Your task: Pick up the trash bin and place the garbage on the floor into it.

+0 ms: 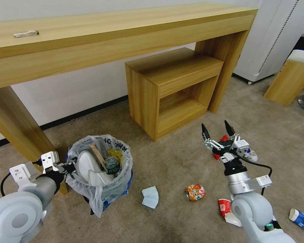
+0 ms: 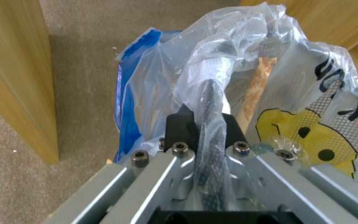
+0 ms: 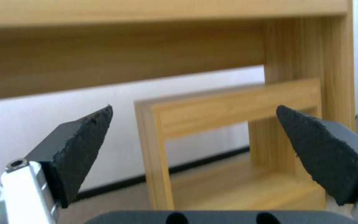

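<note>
Left gripper (image 2: 204, 124) jaws clamped on trash bin (image 1: 99, 170) rim, bin beside the surface's leg (image 1: 17, 125). Right gripper (image 1: 215, 132) jaws wide, empty, above floor (image 1: 172, 158); orange can (image 1: 195, 192) right of bin.

The head view looks down from above on the carpet (image 1: 179, 162), the left wrist view sits close against the bin (image 2: 129, 102), and the right wrist view faces the cabinet (image 3: 228, 109) level, which the head view shares.

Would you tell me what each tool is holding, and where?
The left tool grips the trash bin by its bag-covered rim; the right tool holds nothing.
</note>
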Controlling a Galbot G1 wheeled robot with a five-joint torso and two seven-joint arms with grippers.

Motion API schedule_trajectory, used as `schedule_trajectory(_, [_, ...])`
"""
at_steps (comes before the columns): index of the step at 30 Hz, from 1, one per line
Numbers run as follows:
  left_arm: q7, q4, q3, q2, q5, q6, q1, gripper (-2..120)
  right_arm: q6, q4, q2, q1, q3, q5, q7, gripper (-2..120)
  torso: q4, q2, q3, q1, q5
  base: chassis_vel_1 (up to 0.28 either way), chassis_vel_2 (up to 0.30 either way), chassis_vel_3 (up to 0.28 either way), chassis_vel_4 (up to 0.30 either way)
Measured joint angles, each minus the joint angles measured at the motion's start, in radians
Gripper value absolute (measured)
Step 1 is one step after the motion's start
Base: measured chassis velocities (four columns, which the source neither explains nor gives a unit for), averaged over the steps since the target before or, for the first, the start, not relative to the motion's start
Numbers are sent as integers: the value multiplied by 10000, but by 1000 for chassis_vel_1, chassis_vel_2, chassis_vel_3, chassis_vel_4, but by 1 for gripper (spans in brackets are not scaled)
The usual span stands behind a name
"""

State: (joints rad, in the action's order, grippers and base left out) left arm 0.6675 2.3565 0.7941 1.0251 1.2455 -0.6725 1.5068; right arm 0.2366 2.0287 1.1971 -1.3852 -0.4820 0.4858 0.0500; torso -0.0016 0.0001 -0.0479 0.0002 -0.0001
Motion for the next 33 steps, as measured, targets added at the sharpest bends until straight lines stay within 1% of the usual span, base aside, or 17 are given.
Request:
schedule_trajectory(3, [6,0,11,0,-3,1,6,2,-179,-10,-28,-24,179,-107,-129,100,-1,0,0,0,0,0,0,0,0])
schedule_trajectory(4, [9,0,31,4,-3,2,10,2,-547,-67,-59,-32,412,-300,-255,100,-3,0,0,0,0,0,0,0,0])
schedule_trajectory(5, [9,0,31,4,-3,2,10,2,-547,-67,-59,-32,412,-300,-255,100,-3,0,0,0,0,0,0,0,0])
schedule_trajectory(8, [17,18,92,17,-7,3,31,2,-2012,-258,-166,68,1260,-419,-843,100,-3,0,1,0,0,0,0,0,0])
schedule_trajectory(9, [17,18,92,17,-7,3,31,2,-2012,-258,-166,68,1260,-419,-843,100,-3,0,1,0,0,0,0,0,0])
schedule_trajectory(11, [18,27,106,25,-14,3,45,2,-2578,-394,-155,184,1679,-360,-1018,100,-3,0,1,0,-1,0,0,0,0])
schedule_trajectory(12, [18,29,121,33,-17,3,50,2,-3068,-523,-118,304,2070,-284,-1134,100,-3,0,2,0,0,0,0,0,0])
schedule_trajectory(14, [19,29,134,37,-19,3,51,2,-3288,-604,-95,369,2250,-247,-1190,100,-3,0,1,0,0,0,0,0,0])
schedule_trajectory(16, [20,29,164,67,-24,3,48,2,-4051,-1141,46,686,2925,-192,-1257,100,-3,0,1,0,1,0,0,0,0])
schedule_trajectory(17, [20,29,164,67,-24,3,48,2,-4051,-1141,46,686,2925,-192,-1257,100,-3,0,1,0,1,0,0,0,0])
schedule_trajectory(19, [21,29,184,91,-40,3,46,2,-4538,-1663,194,1040,3476,-63,-1286,100,-4,0,1,0,-1,0,0,0,0])
schedule_trajectory(22, [21,29,202,93,-45,3,46,2,-4858,-1877,279,1221,3741,44,-1372,100,-4,0,1,0,1,0,0,0,0])
schedule_trajectory(23, [22,29,228,94,-49,3,43,2,-5180,-2092,356,1416,3956,219,-1483,100,-3,-1,1,0,-1,0,0,0,0])
schedule_trajectory(25, [22,29,236,94,-49,3,40,2,-5290,-2167,387,1488,4030,303,-1521,100,-3,-1,1,0,0,0,0,0,0])
schedule_trajectory(30, [8,23,308,79,-48,1,-1,2,-6255,-2712,594,1983,4540,989,-1860,100,-3,-1,0,0,0,0,0,0,0])
schedule_trajectory(31, [8,23,308,79,-48,1,-1,2,-6255,-2712,594,1983,4540,989,-1860,100,-3,-1,0,0,0,0,0,0,0])
schedule_trajectory(33, [-4,-30,304,80,-49,1,-51,2,-6918,-3017,682,2173,4824,1214,-2205,100,-4,-2,1,0,-1,0,0,0,0])
